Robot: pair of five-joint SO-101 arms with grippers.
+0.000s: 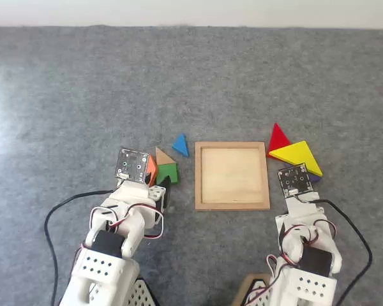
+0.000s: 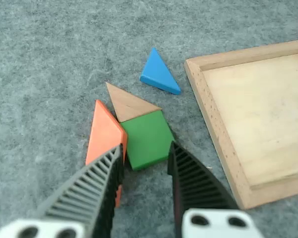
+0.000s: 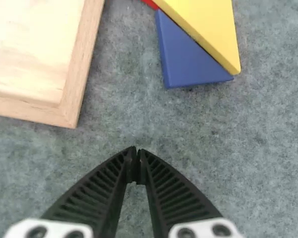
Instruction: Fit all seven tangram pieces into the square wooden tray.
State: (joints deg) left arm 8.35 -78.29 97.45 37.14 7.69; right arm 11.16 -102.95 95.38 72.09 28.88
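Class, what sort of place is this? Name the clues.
Probably a robotics lab bench: two small arms stand side by side on a grey felt-covered table, with a square wooden tray and tangram pieces laid out beside it.

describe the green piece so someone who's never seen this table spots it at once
Start at the square wooden tray mid-table and look to the cluster on its left. The green piece lies there against the orange piece and the plain wood triangle, just ahead of the left gripper. Only it is green and square.
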